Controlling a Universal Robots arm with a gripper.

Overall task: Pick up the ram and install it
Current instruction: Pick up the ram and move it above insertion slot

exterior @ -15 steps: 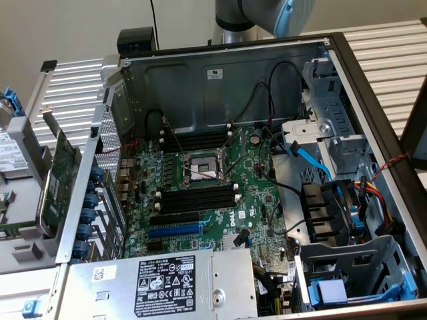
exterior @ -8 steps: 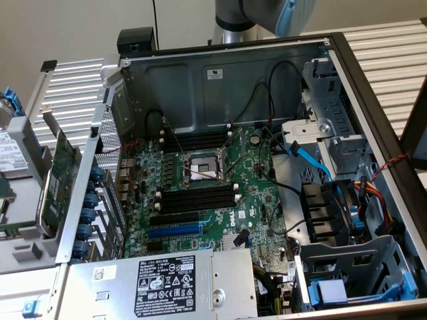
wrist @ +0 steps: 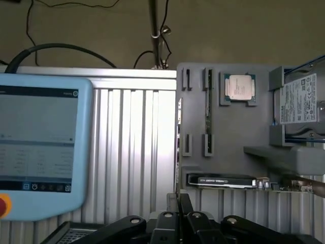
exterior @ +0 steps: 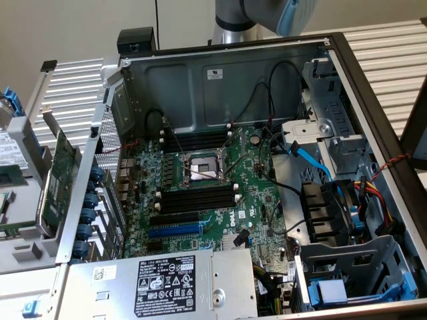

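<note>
Fingers (wrist: 186, 206) pressed together, empty; ram (wrist: 207, 109) stands on edge in grey holder (wrist: 238, 132), well apart.

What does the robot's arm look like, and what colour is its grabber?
The arm is a round, shiny silver-grey tube with a light blue cap on its joint. The gripper is black, built from slim bars joined by round silvery pins.

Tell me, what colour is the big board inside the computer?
Green; the motherboard shows best in the exterior view.
</note>
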